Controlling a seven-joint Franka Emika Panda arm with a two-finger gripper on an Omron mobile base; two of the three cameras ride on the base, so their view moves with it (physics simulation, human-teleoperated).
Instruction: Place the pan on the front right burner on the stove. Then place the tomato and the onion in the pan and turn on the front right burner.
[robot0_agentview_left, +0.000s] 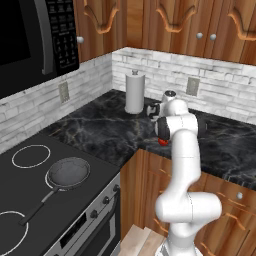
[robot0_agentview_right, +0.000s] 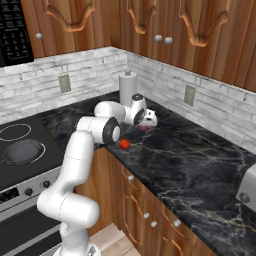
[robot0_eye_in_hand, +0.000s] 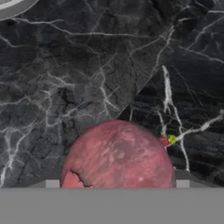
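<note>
Right base view, item one: your arm rises from the base, bends at the elbow and reaches forward and low over the black marble counter (robot0_agentview_right: 200, 165), the gripper (robot0_agentview_right: 146, 121) pointing down at the onion (robot0_agentview_right: 144, 128). Hand view: onion (robot0_eye_in_hand: 118, 155) sits close beneath the hand; you cannot tell the finger spacing or any contact. Tomato (robot0_agentview_right: 124, 144) lies near the counter edge. Pan (robot0_agentview_left: 67, 173) rests on the stove (robot0_agentview_left: 30, 195), apart.

A glossy white arm (robot0_agentview_left: 184, 165) built of thick, rounded tubular links, with dark grey to black bands at the joints and a bulbous white housing above its base.
</note>
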